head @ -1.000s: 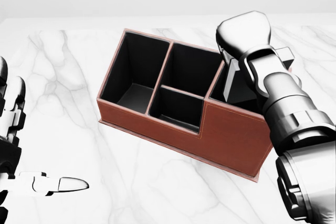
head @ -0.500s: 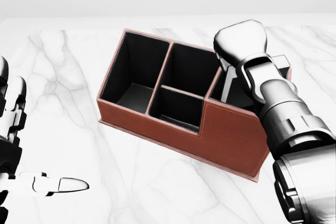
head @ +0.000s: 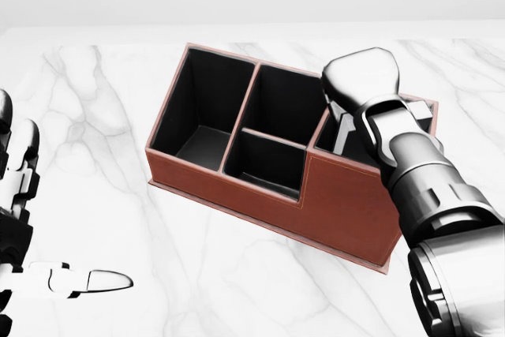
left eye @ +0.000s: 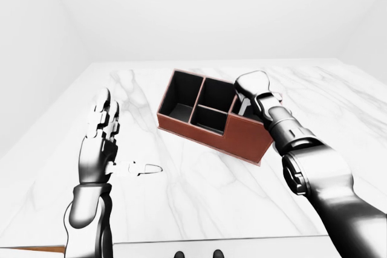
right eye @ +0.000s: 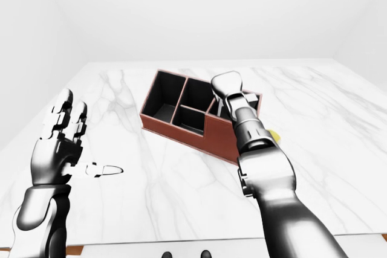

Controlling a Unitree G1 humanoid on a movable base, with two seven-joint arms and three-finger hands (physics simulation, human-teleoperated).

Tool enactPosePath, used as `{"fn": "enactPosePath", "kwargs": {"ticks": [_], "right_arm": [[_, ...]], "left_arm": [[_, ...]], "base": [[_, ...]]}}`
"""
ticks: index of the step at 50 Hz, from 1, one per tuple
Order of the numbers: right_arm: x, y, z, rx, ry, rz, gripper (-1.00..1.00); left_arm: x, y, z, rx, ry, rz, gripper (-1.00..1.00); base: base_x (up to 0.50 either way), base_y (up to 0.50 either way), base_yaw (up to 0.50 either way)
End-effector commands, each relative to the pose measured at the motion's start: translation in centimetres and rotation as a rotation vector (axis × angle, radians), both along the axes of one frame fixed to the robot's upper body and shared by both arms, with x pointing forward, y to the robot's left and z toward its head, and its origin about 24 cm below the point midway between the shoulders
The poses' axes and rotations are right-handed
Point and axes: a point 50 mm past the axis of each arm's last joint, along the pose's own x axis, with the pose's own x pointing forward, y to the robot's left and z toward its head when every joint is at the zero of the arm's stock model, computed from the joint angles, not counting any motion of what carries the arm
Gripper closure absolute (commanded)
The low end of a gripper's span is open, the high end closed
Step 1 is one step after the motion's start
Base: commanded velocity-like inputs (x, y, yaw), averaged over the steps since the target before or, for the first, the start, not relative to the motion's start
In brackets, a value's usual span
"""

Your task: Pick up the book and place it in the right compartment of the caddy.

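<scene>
1. My right hand (head: 359, 76) hangs over the caddy's (head: 347, 203) right compartment, at 3 o'clock in the head view; its fingers are hidden, so I can't tell its grip.
2. A pale slab (head: 343, 133) below it is probably the book, entering that compartment.
3. I judge it stiff and light; hold the edges.
4. My left hand (left eye: 101, 140) is spread wide, empty.

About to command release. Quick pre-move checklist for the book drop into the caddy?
1. Right hand over the right compartment of the caddy: ok.
2. Book inside that compartment: partly, a pale edge shows under the hand: ok.
3. Book fully seated: cannot tell, hand hides it.
4. Fingers shut on book: cannot tell.
5. Left hand clear of caddy, open: ok.
6. Caddy upright on the table: ok.
</scene>
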Motion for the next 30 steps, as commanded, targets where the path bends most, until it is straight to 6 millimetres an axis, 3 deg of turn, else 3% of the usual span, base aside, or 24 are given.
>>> {"fn": "enactPosePath", "kwargs": {"ticks": [1,4,5,7,9,18,30], "right_arm": [[0.0,0.1,0.3,-0.002,-0.037,0.012,1.00],[0.0,0.3,0.5,-0.005,-0.057,0.021,1.00],[0.0,0.3,0.6,0.002,-0.055,0.019,0.65],[0.1,0.4,0.7,-0.009,-0.066,0.026,0.22],[0.1,0.5,0.9,-0.006,-0.072,0.028,-1.00],[0.3,0.9,2.2,-0.008,-0.123,0.045,-1.00],[0.7,0.7,5.6,0.048,-0.199,0.032,-1.00]], "left_arm": [[-0.5,0.6,-2.4,-0.025,0.079,0.004,-1.00],[-0.2,0.6,-2.8,-0.024,0.081,0.005,-1.00],[0.0,0.7,-2.9,-0.023,0.081,0.006,-1.00],[-0.1,0.6,-2.8,-0.022,0.071,0.005,-1.00],[-0.6,0.6,-2.6,-0.021,0.072,0.005,-1.00],[-0.2,0.6,-2.6,-0.018,0.076,0.008,-1.00],[-0.2,0.4,-2.2,-0.017,0.071,0.006,-1.00]], "base": [[0.00,0.00,0.00],[0.00,0.00,0.00],[0.00,0.00,0.00],[0.00,0.00,0.00],[0.00,0.00,0.00],[0.00,0.00,0.00],[0.00,0.00,0.00]]}}
